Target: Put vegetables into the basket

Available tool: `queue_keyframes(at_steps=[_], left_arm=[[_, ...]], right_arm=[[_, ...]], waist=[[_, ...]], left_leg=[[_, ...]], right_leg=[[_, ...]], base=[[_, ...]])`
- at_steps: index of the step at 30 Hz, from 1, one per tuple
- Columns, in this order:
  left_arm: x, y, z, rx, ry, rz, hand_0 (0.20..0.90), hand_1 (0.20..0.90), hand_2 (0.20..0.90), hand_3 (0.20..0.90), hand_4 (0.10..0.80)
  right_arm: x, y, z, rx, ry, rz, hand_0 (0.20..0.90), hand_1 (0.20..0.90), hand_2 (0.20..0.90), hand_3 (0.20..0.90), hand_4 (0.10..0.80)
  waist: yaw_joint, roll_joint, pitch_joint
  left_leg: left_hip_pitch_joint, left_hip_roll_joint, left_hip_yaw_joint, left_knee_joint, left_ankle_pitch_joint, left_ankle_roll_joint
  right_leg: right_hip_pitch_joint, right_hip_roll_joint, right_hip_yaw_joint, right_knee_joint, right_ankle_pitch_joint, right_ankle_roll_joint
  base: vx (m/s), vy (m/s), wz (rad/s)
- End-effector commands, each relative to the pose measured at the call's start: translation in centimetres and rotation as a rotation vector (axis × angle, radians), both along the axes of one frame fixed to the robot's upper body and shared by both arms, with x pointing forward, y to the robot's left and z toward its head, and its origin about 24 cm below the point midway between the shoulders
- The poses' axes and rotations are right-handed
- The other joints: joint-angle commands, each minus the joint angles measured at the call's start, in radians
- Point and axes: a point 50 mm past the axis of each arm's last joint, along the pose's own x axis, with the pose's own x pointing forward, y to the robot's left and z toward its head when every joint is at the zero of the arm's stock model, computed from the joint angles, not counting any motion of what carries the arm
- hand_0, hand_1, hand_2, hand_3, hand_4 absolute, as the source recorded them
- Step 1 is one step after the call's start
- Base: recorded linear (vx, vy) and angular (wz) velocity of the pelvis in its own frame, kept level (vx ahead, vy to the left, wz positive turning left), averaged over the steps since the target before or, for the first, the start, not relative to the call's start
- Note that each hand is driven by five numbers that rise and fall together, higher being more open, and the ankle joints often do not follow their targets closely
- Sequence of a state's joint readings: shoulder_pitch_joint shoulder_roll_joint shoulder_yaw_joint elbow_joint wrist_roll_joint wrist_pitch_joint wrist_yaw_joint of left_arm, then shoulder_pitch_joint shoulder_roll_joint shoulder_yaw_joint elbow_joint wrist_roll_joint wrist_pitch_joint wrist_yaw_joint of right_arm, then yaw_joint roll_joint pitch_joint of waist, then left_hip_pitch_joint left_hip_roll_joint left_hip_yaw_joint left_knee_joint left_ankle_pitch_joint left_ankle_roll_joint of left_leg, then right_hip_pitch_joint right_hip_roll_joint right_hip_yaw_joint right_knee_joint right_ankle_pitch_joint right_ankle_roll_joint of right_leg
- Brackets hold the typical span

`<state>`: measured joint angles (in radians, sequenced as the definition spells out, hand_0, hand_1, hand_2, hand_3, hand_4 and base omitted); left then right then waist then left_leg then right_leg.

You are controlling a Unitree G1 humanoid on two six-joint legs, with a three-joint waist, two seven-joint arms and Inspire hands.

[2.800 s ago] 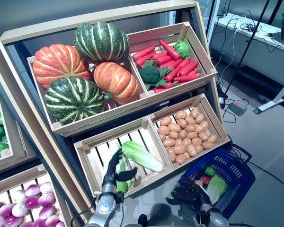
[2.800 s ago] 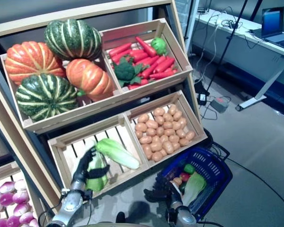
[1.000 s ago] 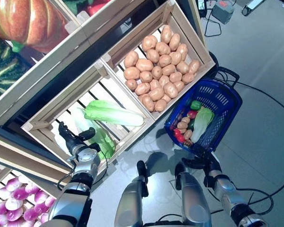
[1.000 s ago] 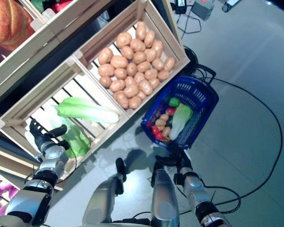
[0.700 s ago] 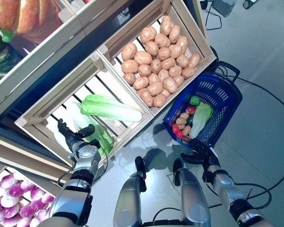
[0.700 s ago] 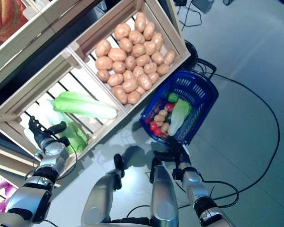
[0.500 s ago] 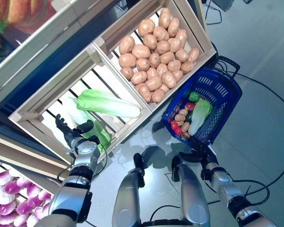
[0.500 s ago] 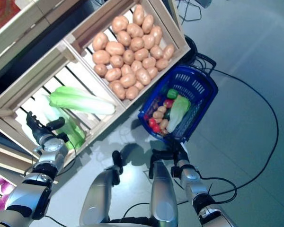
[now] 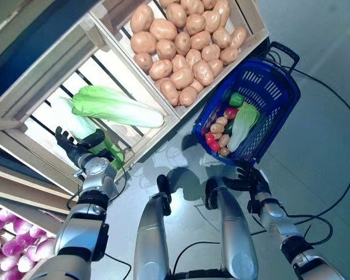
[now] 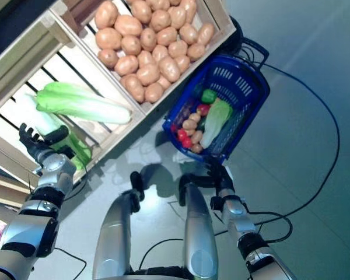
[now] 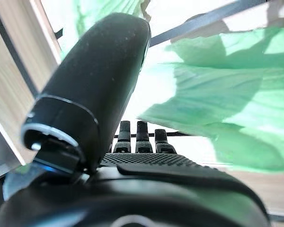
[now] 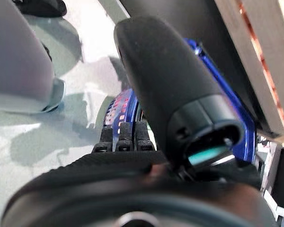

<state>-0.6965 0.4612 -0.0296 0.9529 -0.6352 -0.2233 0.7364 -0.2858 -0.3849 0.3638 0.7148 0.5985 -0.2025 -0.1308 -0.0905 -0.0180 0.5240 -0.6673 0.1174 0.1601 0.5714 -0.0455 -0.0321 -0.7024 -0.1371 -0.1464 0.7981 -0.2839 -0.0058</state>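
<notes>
My left hand (image 9: 84, 158) reaches over the front edge of the slatted wooden crate (image 9: 23, 116), open, with its thumb (image 11: 94, 85) and straight fingers (image 11: 142, 137) apart. A green cabbage (image 9: 109, 156) lies right beside it, and its leaves (image 11: 227, 94) show just past the fingers. Another cabbage (image 9: 114, 108) lies across the crate further in. The blue basket (image 9: 267, 88) stands on the floor at the right, holding a cabbage (image 9: 240, 125), a green pepper (image 9: 236, 99), a tomato (image 9: 230, 112) and small potatoes. My right hand (image 9: 254, 184) hovers open just in front of the basket (image 12: 227, 125), holding nothing.
A crate full of potatoes (image 9: 181, 52) sits next to the cabbage crate, directly behind the basket. Purple-white turnips (image 9: 11, 245) fill a lower crate at the far left. A black cable (image 9: 338, 116) runs across the grey floor past the basket.
The camera has tilted down, so the upper shelf has slid up and out of the picture. Both hands have moved down, the left by a cabbage and the right by the basket.
</notes>
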Motion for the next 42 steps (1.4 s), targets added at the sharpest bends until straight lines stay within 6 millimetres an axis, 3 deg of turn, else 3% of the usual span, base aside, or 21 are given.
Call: queue_keyframes(at_steps=[1,6,11,18,23,32,33,34,35,36,42], left_arm=[[0.0,3.8,7.0,0.116,-0.197,0.088,0.9,0.9,0.9,0.9,0.8],[0.2,5.1,10.2,0.127,-0.251,0.117,0.9,0.9,0.9,0.9,0.8],[0.5,5.1,13.1,0.142,-0.307,0.115,0.9,0.9,0.9,0.9,0.8],[1.0,5.5,14.7,0.141,-0.288,0.052,0.9,0.9,0.9,0.9,0.8],[0.9,6.4,14.5,0.103,-0.261,0.028,0.9,0.9,0.9,0.9,0.8],[0.5,8.5,12.0,-0.018,-0.115,-0.071,0.9,0.9,0.9,0.9,0.8],[0.4,8.6,12.0,-0.017,-0.111,-0.071,0.792,0.792,0.792,0.792,0.728],[0.4,8.7,11.9,-0.009,-0.099,-0.072,0.566,0.566,0.566,0.566,0.577],[0.4,8.7,11.9,-0.009,-0.096,-0.07,0.566,0.566,0.566,0.566,0.577],[0.4,8.7,11.8,-0.007,-0.095,-0.071,0.3,0.3,0.3,0.3,0.4],[0.5,8.5,11.6,0.011,-0.077,-0.059,0.3,0.3,0.3,0.3,0.4]], right_arm=[[0.3,0.0,2.3,0.055,-0.157,-0.05,0.9,0.9,0.9,0.9,0.8],[0.1,-1.2,2.9,0.045,-0.194,-0.077,0.9,0.9,0.9,0.9,0.8],[-0.3,-1.9,3.7,0.03,-0.252,-0.085,0.9,0.9,0.9,0.9,0.8],[-0.4,-2.3,4.7,-0.006,-0.309,-0.078,0.9,0.9,0.9,0.9,0.8],[-0.1,-2.9,5.4,-0.007,-0.339,-0.094,0.9,0.9,0.9,0.9,0.8],[0.6,-4.6,7.5,-0.024,-0.404,-0.136,0.9,0.9,0.9,0.9,0.8],[0.7,-4.7,7.8,-0.021,-0.411,-0.142,0.9,0.9,0.9,0.9,0.8],[0.7,-4.8,8.0,-0.014,-0.417,-0.154,0.9,0.9,0.9,0.9,0.8],[0.8,-4.9,8.2,-0.01,-0.424,-0.16,0.9,0.9,0.9,0.9,0.8],[0.9,-5.1,8.5,-0.007,-0.436,-0.166,0.9,0.9,0.9,0.9,0.8],[1.4,-5.0,9.4,0.016,-0.475,-0.181,0.9,0.9,0.9,0.9,0.8]], waist=[[-0.006,-0.029,-0.004],[-0.022,-0.037,-0.004],[-0.032,-0.039,-0.004],[-0.048,-0.026,-0.004],[-0.059,-0.014,-0.004],[-0.081,-0.001,-0.004],[-0.081,-0.002,-0.004],[-0.081,-0.003,-0.004],[-0.081,-0.004,-0.004],[-0.081,-0.006,-0.004],[-0.071,-0.013,-0.004]], left_leg=[[0.052,-0.034,0.058,0.122,-0.221,0.06],[-0.006,-0.021,0.068,0.156,-0.234,0.062],[-0.098,-0.007,0.074,0.241,-0.265,0.074],[-0.148,0.004,0.084,0.332,-0.317,0.079],[-0.18,0.018,0.095,0.411,-0.353,0.083],[-0.204,0.036,0.106,0.454,-0.366,0.077],[-0.207,0.037,0.105,0.455,-0.365,0.077],[-0.189,0.034,0.102,0.435,-0.363,0.071],[-0.193,0.034,0.101,0.438,-0.362,0.071],[-0.203,0.036,0.099,0.448,-0.365,0.071],[-0.247,0.043,0.091,0.501,-0.379,0.076]], right_leg=[[0.033,0.015,0.0,-0.059,0.019,-0.008],[-0.023,0.015,-0.001,-0.032,0.012,-0.015],[-0.112,0.009,0.002,0.044,-0.006,-0.026],[-0.165,0.001,0.009,0.135,-0.049,-0.032],[-0.204,-0.007,0.023,0.208,-0.078,-0.041],[-0.232,-0.005,0.042,0.241,-0.085,-0.045],[-0.234,-0.006,0.041,0.24,-0.084,-0.045],[-0.215,-0.004,0.038,0.22,-0.082,-0.04],[-0.218,-0.004,0.037,0.223,-0.082,-0.04],[-0.226,-0.005,0.036,0.23,-0.084,-0.041],[-0.266,-0.01,0.031,0.274,-0.094,-0.046]], base=[[-0.034,0.04,0.04],[-0.028,0.045,0.02],[-0.049,0.033,0.01],[-0.018,0.019,0.02],[-0.012,0.008,-0.01],[0.01,0.031,-0.05],[0.009,0.01,-0.05],[0.04,0.006,-0.07],[0.036,0.0,-0.03],[0.0,0.0,0.0],[-0.01,-0.012,0.0]])
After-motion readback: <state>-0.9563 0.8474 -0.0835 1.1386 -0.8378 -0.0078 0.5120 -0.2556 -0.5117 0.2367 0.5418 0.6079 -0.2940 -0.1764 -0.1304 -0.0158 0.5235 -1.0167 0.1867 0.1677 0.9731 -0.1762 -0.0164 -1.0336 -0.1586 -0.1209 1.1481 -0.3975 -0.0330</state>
